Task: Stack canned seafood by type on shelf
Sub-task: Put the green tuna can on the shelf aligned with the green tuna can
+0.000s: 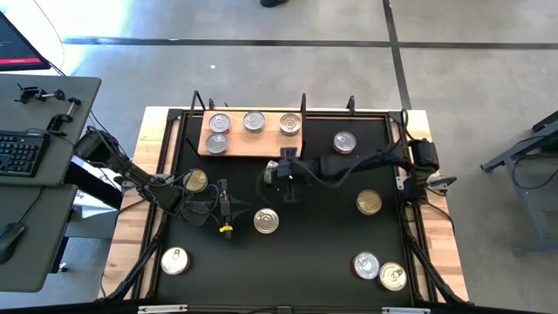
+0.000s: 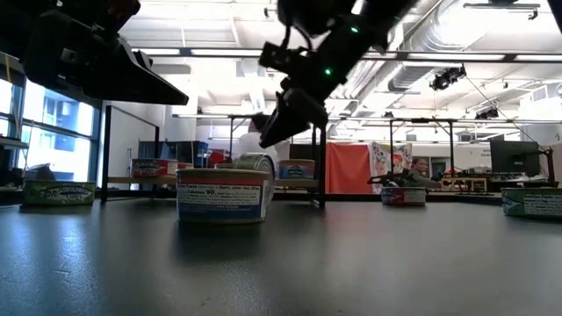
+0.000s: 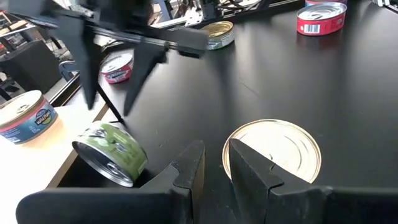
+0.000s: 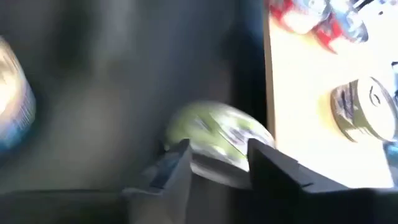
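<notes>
Tins sorted onto the shelf

Four tins are set on the shelf [image 1: 251, 133]; others are scattered over the tabletop [image 1: 323, 218]. A green tin [image 3: 112, 154], tilted beside the shelf, is straddled by the parted right end effector [image 4: 214, 163]. The left end effector [image 3: 213, 163] is held narrow, empty.

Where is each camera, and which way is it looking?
High view: above the table, looking straight down; both arms, wooden shelf.
Low view: at tabletop height, looking level across; blue-labelled can close up, arms overhead.
Left wrist view: on the left arm; left gripper above a gold-lidded can.
Right wrist view: on the right arm; right gripper around a tipped green-labelled can.
Shared: both wrist views show the green-labelled can beside the shelf.
</notes>
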Motion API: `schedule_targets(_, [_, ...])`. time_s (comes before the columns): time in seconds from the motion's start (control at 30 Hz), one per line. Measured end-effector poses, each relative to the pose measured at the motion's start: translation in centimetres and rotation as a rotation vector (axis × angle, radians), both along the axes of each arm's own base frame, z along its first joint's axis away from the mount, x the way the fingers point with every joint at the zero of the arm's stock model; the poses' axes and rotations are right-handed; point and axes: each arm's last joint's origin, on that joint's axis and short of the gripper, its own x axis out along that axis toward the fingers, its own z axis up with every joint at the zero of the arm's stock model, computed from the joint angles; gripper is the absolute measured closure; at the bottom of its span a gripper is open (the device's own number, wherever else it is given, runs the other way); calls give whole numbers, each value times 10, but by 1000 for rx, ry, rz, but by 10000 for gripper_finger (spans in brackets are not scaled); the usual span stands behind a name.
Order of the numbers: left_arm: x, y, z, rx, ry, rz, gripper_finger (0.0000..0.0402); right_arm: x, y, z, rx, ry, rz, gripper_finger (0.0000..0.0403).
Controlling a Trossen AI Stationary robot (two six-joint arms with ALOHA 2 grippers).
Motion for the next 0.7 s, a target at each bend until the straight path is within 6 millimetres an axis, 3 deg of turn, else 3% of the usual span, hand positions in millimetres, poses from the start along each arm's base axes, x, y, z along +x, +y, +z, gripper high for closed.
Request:
schedule_targets(0.13, [0, 0, 0, -11, -1, 4, 337, 7, -21, 14, -90, 161, 39, 177])
schedule_targets(0.3, [1, 0, -4, -2, 16, 7, 337, 17, -38, 1, -168, 265, 178, 123])
schedule_targets(0.47, [4, 1, -13, -6, 47, 26, 337, 29, -34, -15, -142, 258, 374, 116])
schedule_targets(0.7, [5, 0, -19, -1, 67, 29, 337, 35, -20, -18, -41, 186, 489, 127])
